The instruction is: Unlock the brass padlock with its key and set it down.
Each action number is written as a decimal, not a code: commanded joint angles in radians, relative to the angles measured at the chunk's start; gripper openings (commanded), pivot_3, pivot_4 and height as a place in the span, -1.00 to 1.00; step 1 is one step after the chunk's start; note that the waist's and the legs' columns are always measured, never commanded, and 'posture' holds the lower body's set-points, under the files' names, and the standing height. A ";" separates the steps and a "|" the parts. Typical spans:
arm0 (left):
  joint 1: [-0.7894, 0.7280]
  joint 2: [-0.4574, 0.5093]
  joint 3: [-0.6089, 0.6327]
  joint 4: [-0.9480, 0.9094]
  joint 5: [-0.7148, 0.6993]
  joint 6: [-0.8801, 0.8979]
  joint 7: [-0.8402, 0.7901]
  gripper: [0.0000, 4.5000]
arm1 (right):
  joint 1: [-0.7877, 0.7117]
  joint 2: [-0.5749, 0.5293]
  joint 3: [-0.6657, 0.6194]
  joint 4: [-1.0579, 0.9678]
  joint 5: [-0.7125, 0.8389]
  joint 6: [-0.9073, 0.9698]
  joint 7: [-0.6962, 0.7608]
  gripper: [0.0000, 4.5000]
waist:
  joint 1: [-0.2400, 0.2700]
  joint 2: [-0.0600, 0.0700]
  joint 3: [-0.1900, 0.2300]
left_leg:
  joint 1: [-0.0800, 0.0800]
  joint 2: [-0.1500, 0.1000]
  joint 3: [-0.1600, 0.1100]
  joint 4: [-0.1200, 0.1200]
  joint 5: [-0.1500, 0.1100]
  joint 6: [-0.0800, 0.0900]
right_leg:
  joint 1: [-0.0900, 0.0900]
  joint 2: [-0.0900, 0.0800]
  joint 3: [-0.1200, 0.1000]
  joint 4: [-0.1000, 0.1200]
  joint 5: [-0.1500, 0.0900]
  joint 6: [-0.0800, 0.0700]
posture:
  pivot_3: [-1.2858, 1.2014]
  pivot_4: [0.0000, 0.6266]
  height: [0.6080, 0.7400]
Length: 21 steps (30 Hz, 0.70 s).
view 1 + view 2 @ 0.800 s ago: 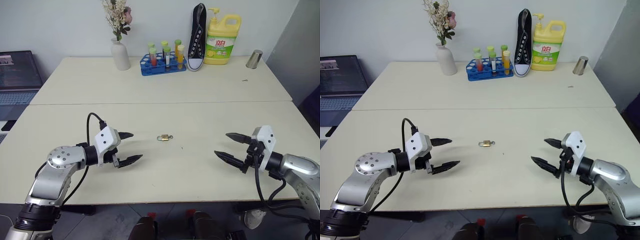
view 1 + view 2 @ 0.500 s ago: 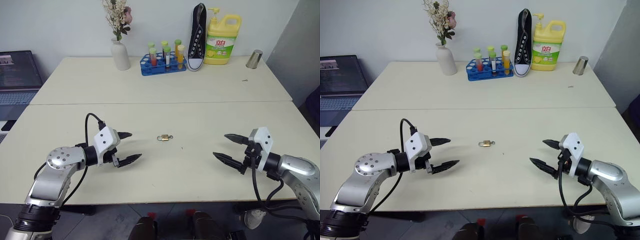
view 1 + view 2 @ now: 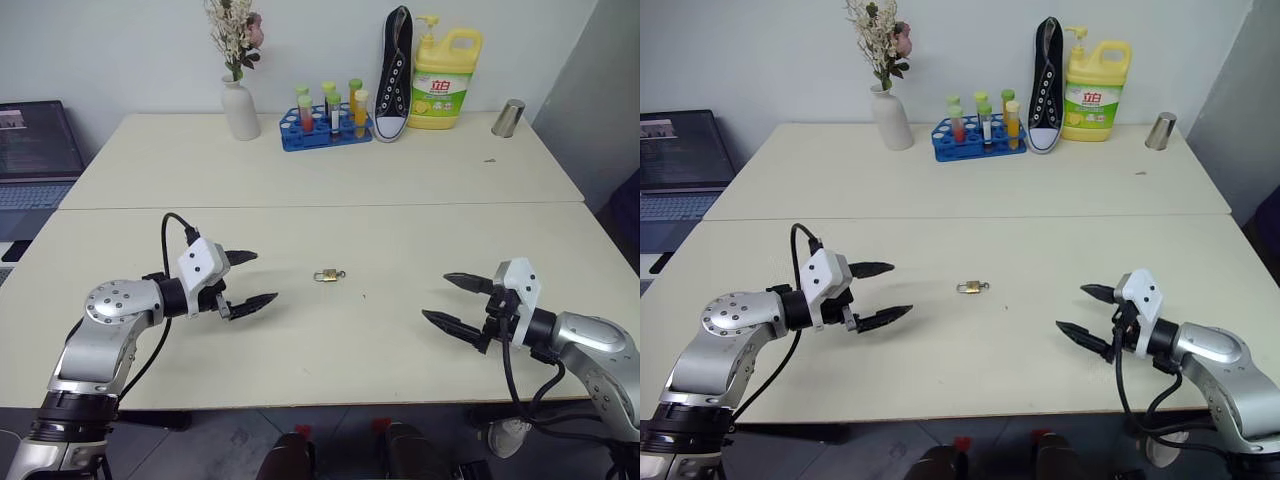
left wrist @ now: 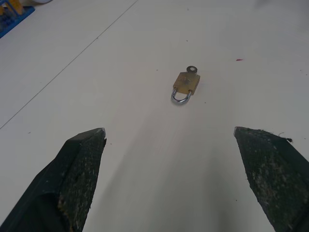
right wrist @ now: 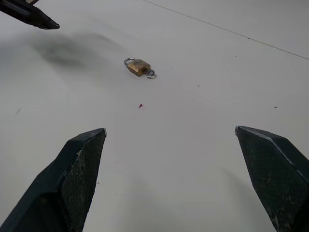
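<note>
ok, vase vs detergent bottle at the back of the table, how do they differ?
The vase is white, slim and holds dried flowers; the detergent bottle is yellow, broader, with a handle and a printed label. The vase stands left of the test-tube rack, the bottle right of it beside the black sneaker. Both stand upright.

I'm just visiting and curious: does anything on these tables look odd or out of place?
One thing: a black sneaker stands on end against the back wall, between a blue rack of test tubes and a yellow detergent bottle. The brass padlock lies flat, key in it. Nothing looks spilled or broken.
</note>
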 commanded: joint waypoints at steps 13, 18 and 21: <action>-0.249 -0.153 -0.187 0.201 0.097 -0.032 -0.022 1.00 | 0.000 0.020 -0.035 -0.208 0.128 0.175 -0.126 1.00 | 0.001 -0.001 0.001 | 0.000 -0.002 0.000 0.001 0.000 0.000 | 0.000 0.000 -0.001 0.000 0.000 0.000 | 0.03 -0.52 1.00; -0.347 -0.203 -0.235 0.400 0.157 -0.136 -0.046 1.00 | 0.006 0.029 -0.041 -0.236 0.156 0.200 -0.157 1.00 | 0.000 -0.001 0.001 | 0.000 -0.002 0.000 0.001 0.000 0.000 | 0.000 0.000 -0.001 0.000 0.000 0.000 | 0.03 -0.52 1.00; -0.434 -0.262 -0.260 0.573 0.206 -0.235 -0.045 1.00 | 0.031 0.022 -0.018 -0.254 0.129 0.188 -0.161 1.00 | 0.002 -0.002 0.001 | -0.001 -0.002 0.000 0.001 0.000 0.000 | 0.000 0.000 -0.001 0.000 0.000 0.000 | 0.03 -0.52 1.00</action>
